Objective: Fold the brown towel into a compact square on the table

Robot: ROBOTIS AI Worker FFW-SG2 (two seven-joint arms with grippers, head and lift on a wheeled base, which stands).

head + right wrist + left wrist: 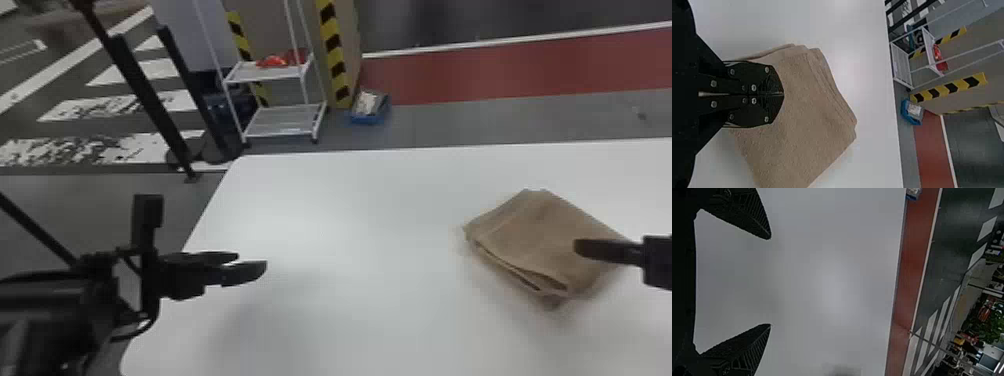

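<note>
Left pincer [251, 263] up close, fingers spread wide over the white surface [350, 220], near its left side! And across to the right, the right pincer [580, 246], fingers pressed together, is over the brown towel [535, 230], lying there in a squarish, layered fold.

Left arm [55, 305] enters the head view at lower left, its forearm roughly level. Left gripper [251, 261] points toward the robot's right; jaws parted, with a wide gap between tips. Right gripper [577, 246] enters at the right edge, pointing toward the robot's left; jaws closed, meeting along a straight seam.
</note>
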